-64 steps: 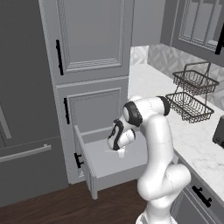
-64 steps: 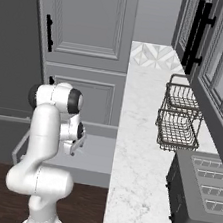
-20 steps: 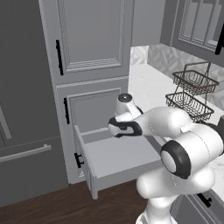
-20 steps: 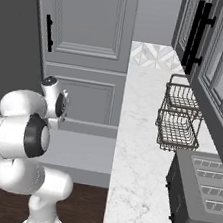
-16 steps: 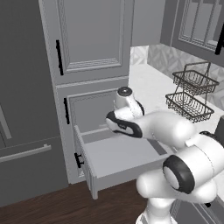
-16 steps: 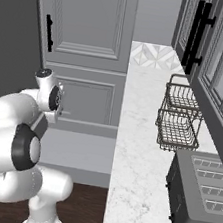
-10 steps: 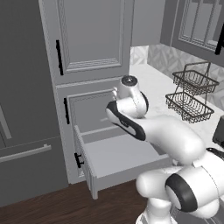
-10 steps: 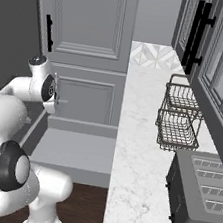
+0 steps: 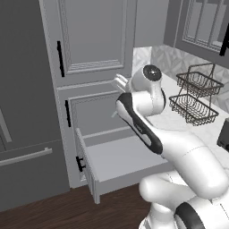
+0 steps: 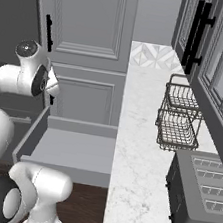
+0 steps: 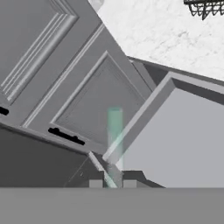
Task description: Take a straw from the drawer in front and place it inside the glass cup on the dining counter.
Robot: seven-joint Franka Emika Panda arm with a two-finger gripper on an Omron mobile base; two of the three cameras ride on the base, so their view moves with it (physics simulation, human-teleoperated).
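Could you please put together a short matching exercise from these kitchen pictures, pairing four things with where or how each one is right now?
Things:
1. drawer
2. straw
3. wire baskets
4. toaster

States or places:
A. standing on the marble counter, two tiers, nothing visible inside
B. pulled open, pale grey inside
C. dark, at the near end of the marble counter
D. pinched between the fingertips of the shut claw, pointing away from the hand

Pairs: 1-B, 2-D, 3-A, 4-C
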